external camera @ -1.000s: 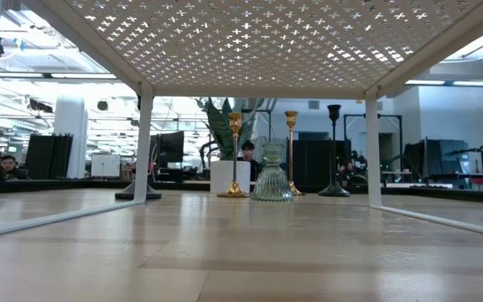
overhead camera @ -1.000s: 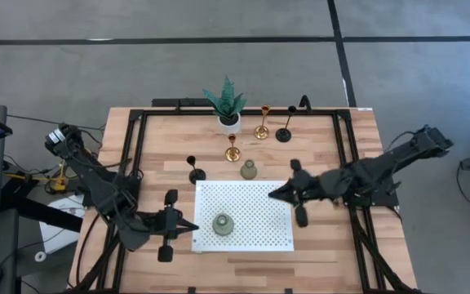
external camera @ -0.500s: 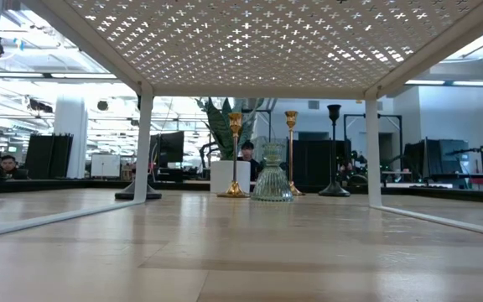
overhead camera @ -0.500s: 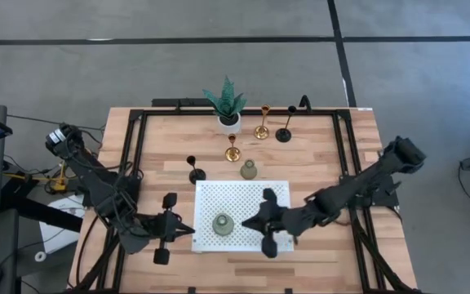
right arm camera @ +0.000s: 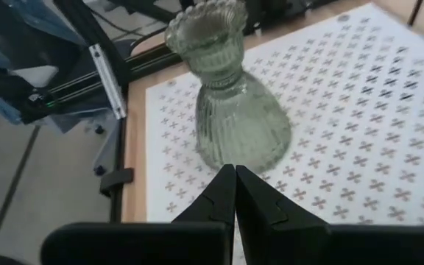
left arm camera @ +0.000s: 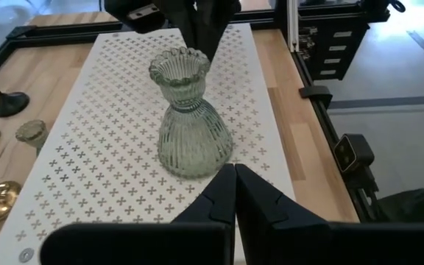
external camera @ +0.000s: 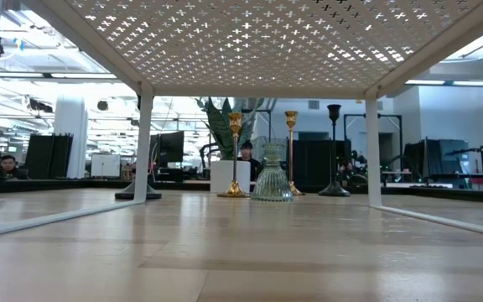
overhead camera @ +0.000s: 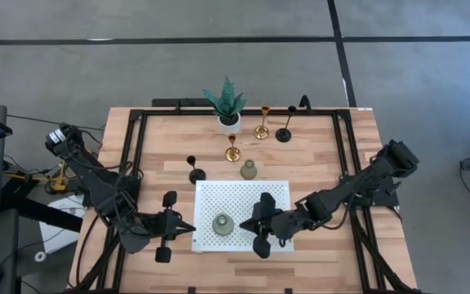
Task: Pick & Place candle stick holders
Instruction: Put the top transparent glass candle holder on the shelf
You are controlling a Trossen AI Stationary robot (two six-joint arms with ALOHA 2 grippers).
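Note:
One grey-green bell-shaped holder stands upright on its base on the white perforated platform. My left gripper is shut and empty, level, just left of it; the holder shows in the left wrist view. My right gripper is shut and empty, over the platform, close on the holder's right; the holder shows in the right wrist view. The other grey-green holder, two gold holders and two black holders stand on the table behind the platform.
A green spiky plant in a white pot stands at the table's far edge. A black frame runs round the table top. The low view looks under the platform at the holders behind it.
My right gripper has gone from the platform's right edge toward the table's left and near edge, across the platform, up to the grey-green holder on it. It has stayed shut. The holder has not moved.

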